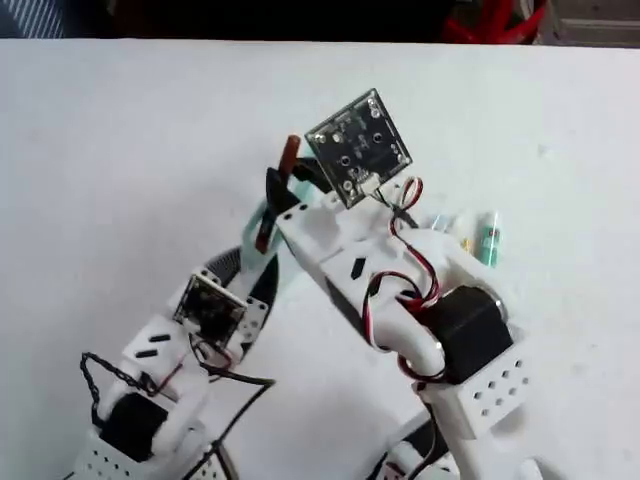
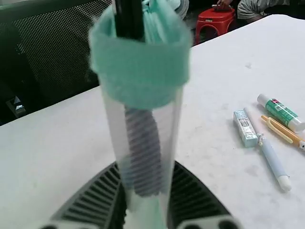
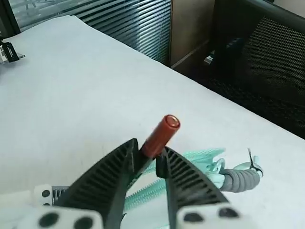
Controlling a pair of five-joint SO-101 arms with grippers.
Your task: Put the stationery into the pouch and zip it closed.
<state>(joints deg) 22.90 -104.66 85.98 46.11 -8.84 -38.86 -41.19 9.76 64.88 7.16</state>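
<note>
left gripper [image 2: 145, 167] clenched on clear cylindrical pouch [image 2: 143, 119] with mint fabric rim, right gripper [image 3: 148, 147] grasping glossy red-brown cylindrical pen [image 3: 164, 126], ribbed black jaws, matte white table [image 3: 71, 86]

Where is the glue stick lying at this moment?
In the high view, the glue stick lies on the right part of the table, beside the orange pen.

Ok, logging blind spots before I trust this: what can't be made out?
High view: pouch and loose stationery largely hidden under the arms.
Left wrist view: pouch's bottom cut off by the edge.
Right wrist view: pen's tip hidden behind the right gripper.
</note>
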